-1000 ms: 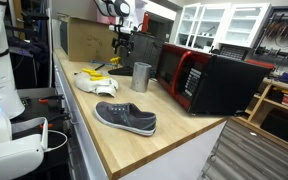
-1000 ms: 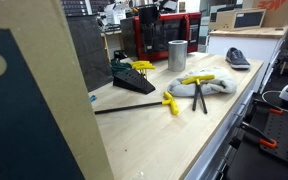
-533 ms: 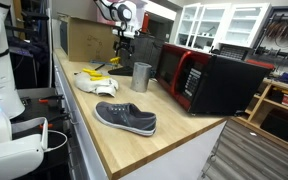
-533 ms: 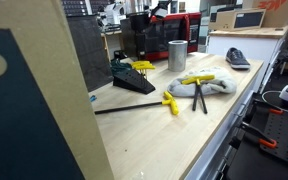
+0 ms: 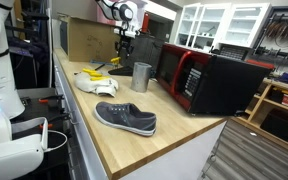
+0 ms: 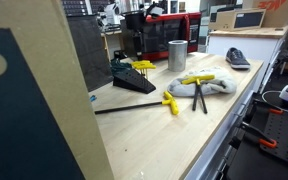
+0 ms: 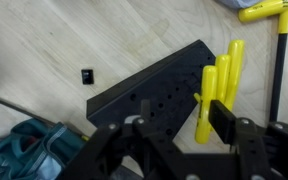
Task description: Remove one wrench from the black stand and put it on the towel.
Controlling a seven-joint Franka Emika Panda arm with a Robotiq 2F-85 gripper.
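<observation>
The black stand (image 7: pixel 149 90) lies on the wooden counter with yellow-handled wrenches (image 7: pixel 216 85) in its right end. In the wrist view my gripper (image 7: pixel 181 125) hangs just above it, jaws apart. One yellow handle (image 5: pixel 115 63) stands below them, towards the right pad (image 7: pixel 222 118); the left finger is clear of it. In both exterior views the gripper (image 5: pixel 122 52) (image 6: pixel 134 52) is low over the stand (image 6: pixel 132 79). The cream towel (image 5: pixel 92 81) (image 6: pixel 206 88) lies nearby with yellow T-handle wrenches (image 6: pixel 196 79) on it.
A grey metal cup (image 5: pixel 141 76) (image 6: pixel 177 54) stands beside the stand, a red-and-black microwave (image 5: pixel 209 78) behind it. A grey shoe (image 5: pixel 126 117) (image 6: pixel 237 58) lies further along. A loose yellow wrench (image 6: pixel 170 103) and a long black rod (image 6: pixel 124 107) lie near the counter's edge.
The gripper has come down over the black stand and its jaws have narrowed above the yellow wrench handles. Nothing else has moved.
</observation>
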